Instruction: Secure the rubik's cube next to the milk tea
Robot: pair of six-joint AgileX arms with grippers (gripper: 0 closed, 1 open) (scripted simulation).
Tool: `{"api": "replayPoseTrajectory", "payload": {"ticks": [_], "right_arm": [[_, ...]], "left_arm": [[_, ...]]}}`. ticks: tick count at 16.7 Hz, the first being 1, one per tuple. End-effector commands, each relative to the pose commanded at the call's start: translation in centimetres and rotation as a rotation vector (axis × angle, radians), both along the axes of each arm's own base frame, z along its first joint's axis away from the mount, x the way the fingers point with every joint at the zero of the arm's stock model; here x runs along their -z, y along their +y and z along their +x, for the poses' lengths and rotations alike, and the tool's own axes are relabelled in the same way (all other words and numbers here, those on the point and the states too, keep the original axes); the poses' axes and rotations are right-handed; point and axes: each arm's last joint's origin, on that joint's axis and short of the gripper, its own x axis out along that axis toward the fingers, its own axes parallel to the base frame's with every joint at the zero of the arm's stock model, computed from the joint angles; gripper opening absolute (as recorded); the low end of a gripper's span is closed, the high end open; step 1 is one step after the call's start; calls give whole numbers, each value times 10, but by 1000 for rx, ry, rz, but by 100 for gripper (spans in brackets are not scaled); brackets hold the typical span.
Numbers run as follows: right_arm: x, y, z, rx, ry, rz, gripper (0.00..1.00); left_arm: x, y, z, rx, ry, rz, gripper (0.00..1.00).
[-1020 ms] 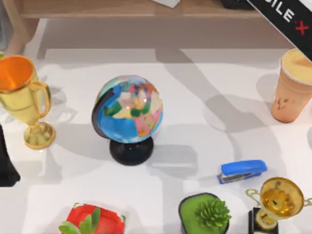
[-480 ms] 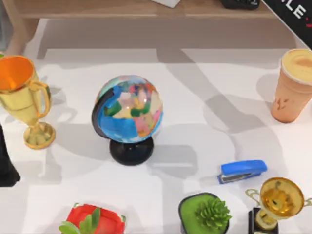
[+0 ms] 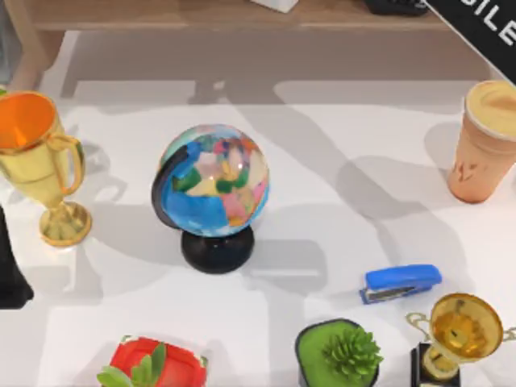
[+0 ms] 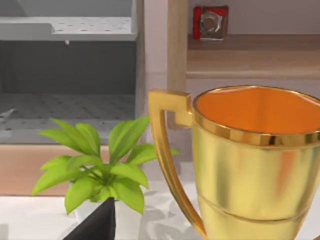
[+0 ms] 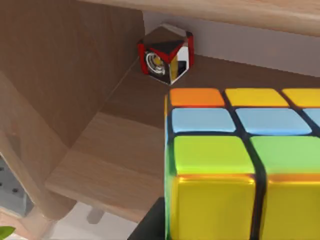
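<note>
- At the table's [image 3: 339,137] left edge: a gold trophy [image 3: 36,161] with an orange inside; seen close in the left wrist view [image 4: 255,160], with a leafy green plant [image 4: 97,170] beside it.
- Left arm [image 3: 10,270] dark against the left edge, just below that trophy; left claw's state: cannot tell.
- Left of centre: a globe [image 3: 212,181] on a black stand, upright, well apart from the trophy.
- Front edge: a red pot with a plant [image 3: 153,367], then a green succulent pot [image 3: 339,355].
- Right of centre: a blue stapler [image 3: 401,282], lying flat, between the globe and the front right corner.
- Front right corner: a second gold trophy [image 3: 461,332] on a dark base, just beside the stapler.
- Right edge, farther back: the milk tea [image 3: 486,145], upright, white table bare to its left.
- Back right corner: right arm [image 3: 476,28] reaching in over the table's edge.
- Right wrist view: the rubik's cube [image 5: 245,165] very close to the camera, against wooden shelving [image 5: 100,145]; right claw's state: cannot tell.
</note>
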Motion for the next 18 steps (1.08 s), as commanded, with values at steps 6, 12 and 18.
{"api": "replayPoseTrajectory", "payload": {"ticks": [6,12,18], "right_arm": [[125,-52,37,118,656,-197,0],[187,-127,57,302,1051,-280,0],[191,-137,59,321,1087,-283,0]], "left_arm": [[0,0,0,0,0,0,100],[0,0,0,0,0,0,100],[0,0,0,0,0,0,100]]}}
